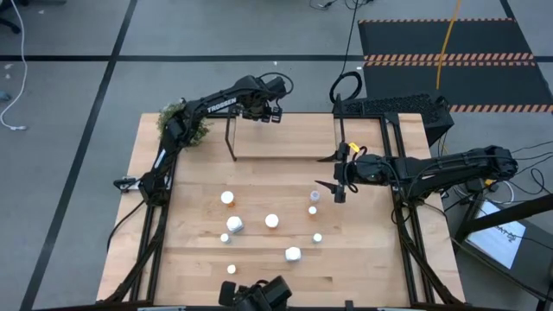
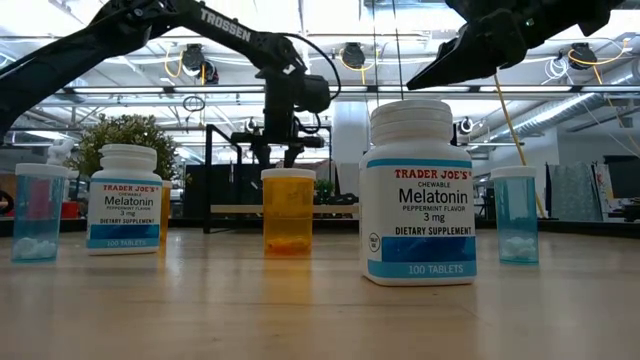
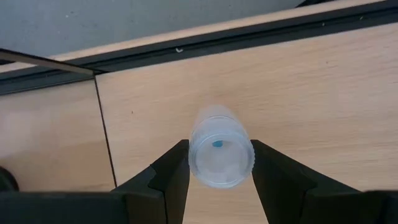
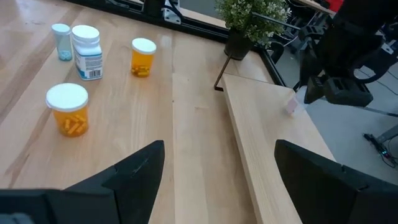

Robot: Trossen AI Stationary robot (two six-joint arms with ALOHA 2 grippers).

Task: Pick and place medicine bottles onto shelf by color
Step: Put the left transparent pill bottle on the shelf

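My left gripper is at the far left end of the shelf, a low light-wood board, and is shut on a small pale clear bottle. The same bottle shows in the right wrist view, just over the board. My right gripper is open and empty, above the shelf's near edge. Several bottles stand upright on the tabletop: an orange one, another orange one, a white one, a white one and some clear ones. My left gripper pinches the clear bottle's round body between its two fingers, one on each side. The fingers come from above and point down at the shelf board. The bottle hangs below the gripper; I cannot tell whether its lower end touches the board.
A potted plant stands at the table's far left corner, next to the shelf's black end frame. A black rack sits behind the far right corner. The shelf board is bare along most of its length.
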